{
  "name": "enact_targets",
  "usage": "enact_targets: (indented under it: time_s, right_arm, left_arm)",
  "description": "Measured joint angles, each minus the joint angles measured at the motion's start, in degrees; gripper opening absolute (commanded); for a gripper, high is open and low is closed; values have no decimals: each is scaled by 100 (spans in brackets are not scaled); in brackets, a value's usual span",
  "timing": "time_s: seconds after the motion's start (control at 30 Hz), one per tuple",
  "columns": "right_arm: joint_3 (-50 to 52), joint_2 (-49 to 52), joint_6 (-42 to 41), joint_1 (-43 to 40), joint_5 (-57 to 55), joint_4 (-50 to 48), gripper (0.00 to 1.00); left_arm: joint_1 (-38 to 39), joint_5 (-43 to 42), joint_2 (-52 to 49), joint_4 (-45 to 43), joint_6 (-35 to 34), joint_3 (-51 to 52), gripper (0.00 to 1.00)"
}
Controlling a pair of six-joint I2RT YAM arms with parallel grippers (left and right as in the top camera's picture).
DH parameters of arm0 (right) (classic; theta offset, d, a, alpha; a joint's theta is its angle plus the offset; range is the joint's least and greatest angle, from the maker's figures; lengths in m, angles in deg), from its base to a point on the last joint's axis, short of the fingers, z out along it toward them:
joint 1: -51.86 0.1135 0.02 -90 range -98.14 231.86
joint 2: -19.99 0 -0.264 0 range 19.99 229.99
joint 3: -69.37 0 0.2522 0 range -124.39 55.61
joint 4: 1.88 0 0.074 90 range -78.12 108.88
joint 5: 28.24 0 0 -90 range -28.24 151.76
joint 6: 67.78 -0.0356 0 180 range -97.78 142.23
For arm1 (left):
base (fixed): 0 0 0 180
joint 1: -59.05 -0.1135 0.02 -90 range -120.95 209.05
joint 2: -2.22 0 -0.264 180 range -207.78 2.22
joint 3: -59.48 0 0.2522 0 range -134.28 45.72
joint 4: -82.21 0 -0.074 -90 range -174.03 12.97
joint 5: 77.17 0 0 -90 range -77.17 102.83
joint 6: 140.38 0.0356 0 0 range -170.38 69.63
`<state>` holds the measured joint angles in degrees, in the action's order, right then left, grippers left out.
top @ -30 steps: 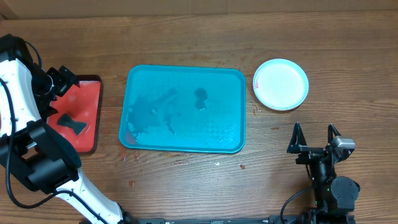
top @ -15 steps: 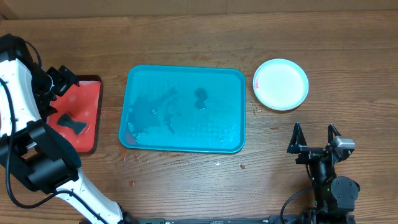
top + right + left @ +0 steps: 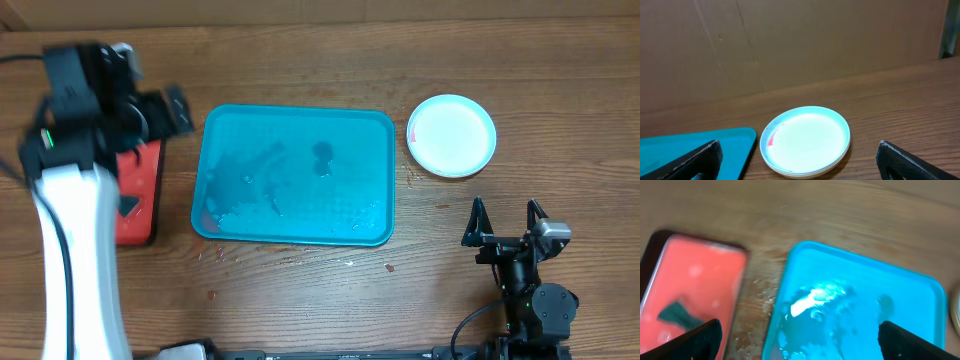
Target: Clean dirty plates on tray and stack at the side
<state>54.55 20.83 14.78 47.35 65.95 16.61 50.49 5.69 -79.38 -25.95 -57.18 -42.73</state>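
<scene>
The teal-blue tray [image 3: 297, 176] lies mid-table, wet, with no plate on it; it also shows in the left wrist view [image 3: 855, 305] and at the lower left of the right wrist view [image 3: 690, 145]. A stack of plates [image 3: 452, 135], white on top with a light blue rim and a small red smear at its left, sits on the table right of the tray, also in the right wrist view [image 3: 807, 140]. My left gripper [image 3: 160, 112] is open and empty above the tray's left edge [image 3: 797, 340]. My right gripper [image 3: 505, 222] is open and empty near the front right, pointing at the stack [image 3: 797, 157].
A red tray with a dark rim [image 3: 140, 190] lies left of the teal tray and holds a dark cloth piece [image 3: 677, 314]. Water drops and small red specks [image 3: 388, 268] lie on the wood in front of the teal tray.
My left arm has swung from the far left over the red tray to the right and up, now above the gap between the two trays. The right arm and the plates have not moved.
</scene>
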Motion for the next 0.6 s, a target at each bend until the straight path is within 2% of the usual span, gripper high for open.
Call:
enact_targets:
  time_s: [0.17, 0.3, 0.5, 0.6]
  right_arm:
    - [0, 0, 2, 0, 0, 0, 100]
    - [0, 0, 2, -2, -2, 0, 100]
    - [0, 0, 2, 0, 0, 2, 100]
    - [0, 0, 4, 0, 2, 0, 100]
  left_arm:
    - [647, -7, 1845, -138, 487, 1596, 100]
    - [748, -7, 3060, -46, 597, 2564, 100]
    - [748, 2, 3987, -140, 682, 2986, 100]
    - [748, 2, 4304, -664, 693, 3473, 100]
